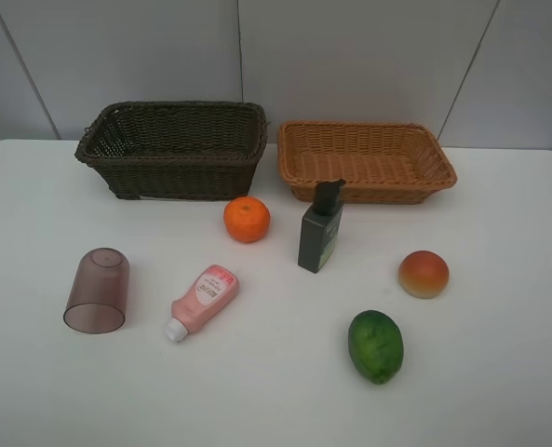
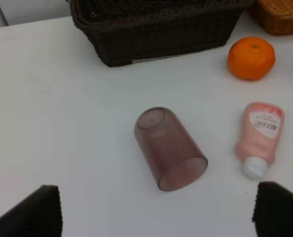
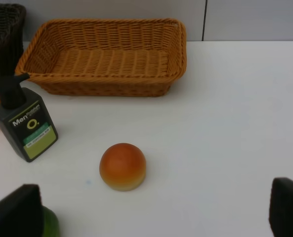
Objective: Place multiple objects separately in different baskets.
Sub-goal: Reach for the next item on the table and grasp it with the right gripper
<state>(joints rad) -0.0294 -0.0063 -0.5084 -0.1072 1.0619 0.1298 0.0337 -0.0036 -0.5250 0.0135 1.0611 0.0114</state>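
sorting not yet begun: no item had been placed.
cup (image 1: 97,291), pink bottle (image 1: 204,296), orange (image 1: 247,219), green bottle (image 1: 319,240), peach (image 1: 424,274) and green fruit (image 1: 375,346) sat on the worktop (image 1: 499,372) before the empty dark basket (image 1: 182,172) and light basket (image 1: 369,177); left end effector (image 2: 158,210) and right end effector (image 3: 153,210) stood wide open, holding nothing.

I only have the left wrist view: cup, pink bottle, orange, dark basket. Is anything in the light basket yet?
Observer: No, the light basket is empty in the right wrist view.
Operator: What is near it on the table?
Observer: A dark green bottle stands upright just in front of it.
Operator: Any fruit besides the orange?
Observer: A peach and an avocado lie apart on the right of the table.
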